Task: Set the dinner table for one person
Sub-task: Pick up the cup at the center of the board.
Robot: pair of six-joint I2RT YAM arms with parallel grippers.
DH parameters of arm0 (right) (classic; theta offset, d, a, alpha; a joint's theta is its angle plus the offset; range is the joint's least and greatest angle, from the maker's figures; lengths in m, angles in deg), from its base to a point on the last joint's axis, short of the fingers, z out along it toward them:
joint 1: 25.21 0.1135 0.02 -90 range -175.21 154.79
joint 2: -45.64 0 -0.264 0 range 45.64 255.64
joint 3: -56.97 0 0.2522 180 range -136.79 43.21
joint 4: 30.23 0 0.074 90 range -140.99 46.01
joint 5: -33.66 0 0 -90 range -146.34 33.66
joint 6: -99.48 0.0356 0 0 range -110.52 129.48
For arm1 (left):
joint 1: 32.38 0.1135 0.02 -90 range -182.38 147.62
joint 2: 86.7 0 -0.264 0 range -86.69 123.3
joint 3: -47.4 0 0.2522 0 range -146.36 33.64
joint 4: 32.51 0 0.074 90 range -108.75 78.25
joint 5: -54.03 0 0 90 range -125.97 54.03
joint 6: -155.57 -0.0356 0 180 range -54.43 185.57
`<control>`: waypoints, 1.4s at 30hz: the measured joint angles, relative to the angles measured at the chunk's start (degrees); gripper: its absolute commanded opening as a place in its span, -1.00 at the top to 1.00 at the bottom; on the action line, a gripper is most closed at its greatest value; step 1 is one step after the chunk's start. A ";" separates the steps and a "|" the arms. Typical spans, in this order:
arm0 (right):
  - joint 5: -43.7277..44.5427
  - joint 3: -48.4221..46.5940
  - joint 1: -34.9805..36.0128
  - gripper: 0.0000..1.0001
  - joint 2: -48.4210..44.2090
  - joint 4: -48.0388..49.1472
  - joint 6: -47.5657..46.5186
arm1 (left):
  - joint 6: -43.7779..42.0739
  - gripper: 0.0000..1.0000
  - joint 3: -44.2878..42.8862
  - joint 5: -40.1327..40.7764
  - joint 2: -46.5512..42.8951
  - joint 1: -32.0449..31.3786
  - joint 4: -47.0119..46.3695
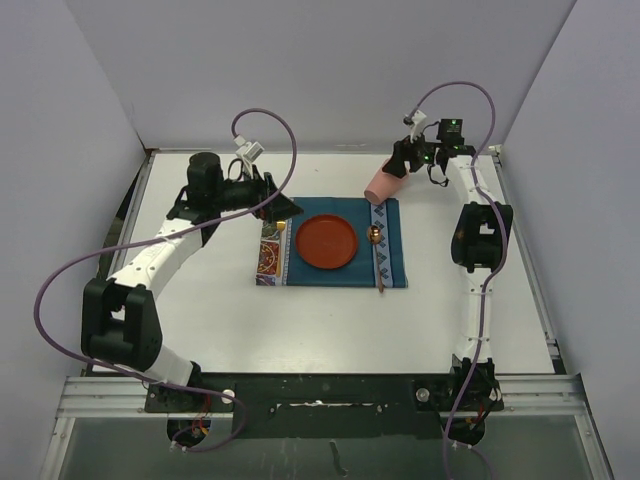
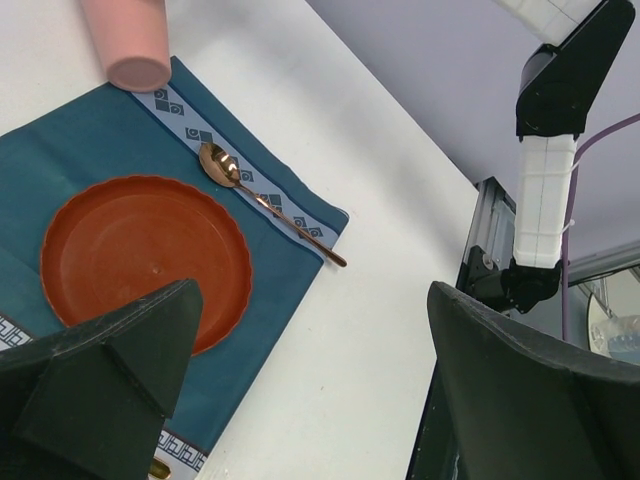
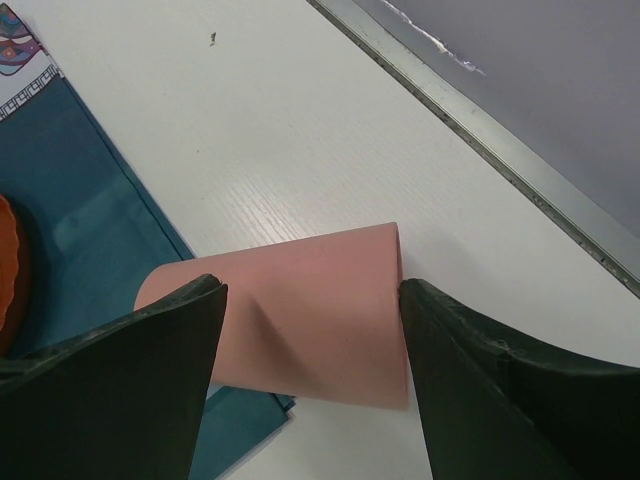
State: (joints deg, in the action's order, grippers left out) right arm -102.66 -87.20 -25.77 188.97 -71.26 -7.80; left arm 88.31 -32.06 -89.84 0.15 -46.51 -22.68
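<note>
Broadly, the setting looks more than half done. On the white worktop (image 1: 330, 330) a teal placemat (image 1: 320, 278) lies near the middle, somewhat toward the far edge. An orange-red plate (image 1: 326, 242) sits at the centre of the mat. A copper-coloured spoon (image 1: 377, 258) lies along the mat's right patterned band, its bowl toward the far edge, just beside the plate and not touching it. The piece in hand is the pink cup (image 1: 382, 184). It is at the mat's far right corner, tilted well over rather than upright, with one end down by the corner. The right pincer (image 3: 310, 300) is grasping it, one finger pressed to each side of the cup wall. My reading is that the cup has yet to be stood upright and let go beyond the spoon. The left pincer (image 2: 312, 290) is released, its fingers spread wide with nothing between them, hanging over the mat's left patterned band. That band is mostly visible past it, and a gold-coloured utensil lies there.
</note>
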 measured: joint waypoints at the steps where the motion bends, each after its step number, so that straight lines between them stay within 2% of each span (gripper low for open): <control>1: -0.11 0.00 -0.11 -0.38 0.00 0.28 0.24 | 0.22 -0.96 0.00 0.00 0.24 0.00 -0.22; 6: -1.40 0.92 -0.22 -0.27 0.00 2.25 1.51 | 1.07 -0.96 0.00 -0.20 1.77 0.00 -0.61; 11: -2.64 3.93 -0.22 -0.40 0.07 3.63 2.36 | 1.77 -0.96 -0.59 -0.63 2.75 0.00 -0.63; 14: -3.13 4.02 -0.22 -0.28 0.61 4.24 2.73 | 2.14 -0.96 -1.60 -0.87 3.37 0.00 -0.61; 16: -3.65 4.02 -0.22 -0.06 0.90 4.37 2.84 | 2.16 -0.96 -2.12 -0.92 3.54 0.00 -0.63; 18: -3.93 4.02 -0.22 0.37 0.92 4.55 2.99 | 2.16 -0.96 -2.36 -1.03 3.61 0.00 -0.63; 20: -5.11 3.76 -0.22 0.92 0.92 5.44 3.87 | 2.16 -0.96 -2.40 -1.05 3.61 0.00 -0.61; 21: -6.91 3.28 -0.33 1.00 0.87 6.10 6.21 | 2.16 -0.96 -2.40 -1.05 3.63 0.00 -0.61; 25: -11.61 2.58 -0.42 1.00 -0.72 4.90 8.96 | 2.60 -0.96 -2.40 -1.29 4.07 0.00 -0.83; 32: -9.14 2.93 0.52 1.00 -2.34 3.48 5.22 | 4.63 -0.96 -2.40 -2.19 4.52 0.00 -3.43; 34: -4.61 4.59 1.70 1.00 -4.68 2.49 0.74 | 5.18 -0.96 -2.40 -2.38 4.52 0.00 -4.09; 39: 17.81 17.22 6.93 1.00 -15.58 2.49 -16.48 | 5.88 -0.96 -1.99 -2.75 4.46 0.00 -6.23; 42: 27.06 22.71 10.91 1.00 -20.15 2.56 -22.49 | 6.86 -0.96 -0.31 -3.06 4.04 0.00 -8.04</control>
State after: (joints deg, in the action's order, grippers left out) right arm -75.60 -64.49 -14.86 168.82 -68.70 -30.29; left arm 95.17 -32.36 -92.90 4.20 -46.51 -30.72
